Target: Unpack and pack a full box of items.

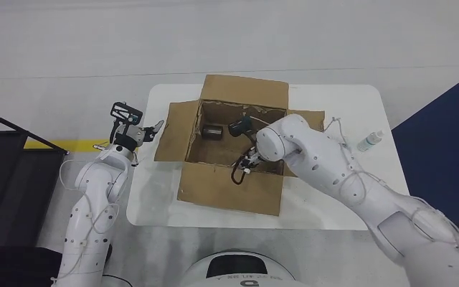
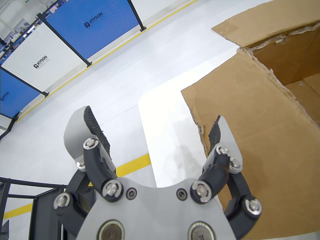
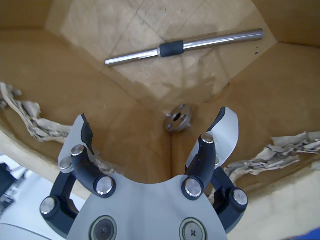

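An open cardboard box (image 1: 228,188) stands in the middle of the white table (image 1: 326,208). My right arm (image 1: 287,143) reaches down into it. My right gripper (image 3: 154,114) hangs open over an inner corner of the box, with nothing between its fingers. A small round metal flange (image 3: 178,121) lies in that corner just under the fingertips. A long steel rod (image 3: 183,46) with a black sleeve lies farther off on the box floor. My left gripper (image 1: 147,131) is open and empty, beside the box's left flap (image 2: 250,116) and above the table's left edge (image 2: 162,126).
A small white spray bottle (image 1: 369,141) lies on the table to the right of the box. The box rims (image 3: 37,123) are torn and ragged. A black rack (image 1: 21,165) stands on the floor to the left of the table.
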You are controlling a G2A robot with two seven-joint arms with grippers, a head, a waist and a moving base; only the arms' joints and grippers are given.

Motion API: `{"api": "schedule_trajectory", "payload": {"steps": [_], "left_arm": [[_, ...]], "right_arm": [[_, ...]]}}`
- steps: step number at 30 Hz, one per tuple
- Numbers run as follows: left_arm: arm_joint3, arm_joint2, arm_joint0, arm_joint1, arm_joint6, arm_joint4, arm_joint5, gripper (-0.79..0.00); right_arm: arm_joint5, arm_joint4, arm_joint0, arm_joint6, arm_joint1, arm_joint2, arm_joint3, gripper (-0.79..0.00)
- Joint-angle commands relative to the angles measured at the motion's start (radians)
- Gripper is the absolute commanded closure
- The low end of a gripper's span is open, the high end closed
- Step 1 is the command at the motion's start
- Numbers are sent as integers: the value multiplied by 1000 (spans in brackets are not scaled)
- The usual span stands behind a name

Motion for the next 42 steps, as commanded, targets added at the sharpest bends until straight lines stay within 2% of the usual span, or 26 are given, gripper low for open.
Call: {"api": "schedule_trajectory", "payload": {"steps": [1,3,13,16,17,20,24,25,27,32,37,38,42], "left_arm": [[0,0,0,0,0,0,0,-785],[0,0,0,0,0,0,0,-785],[0,0,0,0,0,0,0,-785],[0,0,0,0,0,0,0,-785],[0,0,0,0,0,0,0,-785],[0,0,0,0,0,0,0,-785],[0,0,0,0,0,0,0,-785],[0,0,0,0,0,0,0,-785],[0,0,0,0,0,0,0,-785],[0,0,0,0,0,0,0,-785],[0,0,0,0,0,0,0,-785],[0,0,0,0,0,0,0,-785],[0,0,0,0,0,0,0,-785]], "right_arm": [[-11,-50,37,18,-11,-26,29,-785],[-12,-50,48,18,-22,-38,51,-785],[-12,-50,48,18,-22,-38,51,-785],[-37,-41,24,-41,-22,-26,71,-785],[-33,-47,19,-57,-22,-21,71,-785],[65,-95,-6,-70,-18,-5,61,-785],[92,-107,-36,-85,-15,18,89,-785],[93,-105,-41,-86,-17,17,99,-693],[92,-102,-43,-86,-25,11,127,-594],[108,-88,-23,-102,-63,-20,221,-570],[135,-56,-1,-129,-100,-39,290,-443],[147,-52,1,-140,-106,-41,305,-394],[170,-48,6,-163,-126,-61,340,-391]]}}
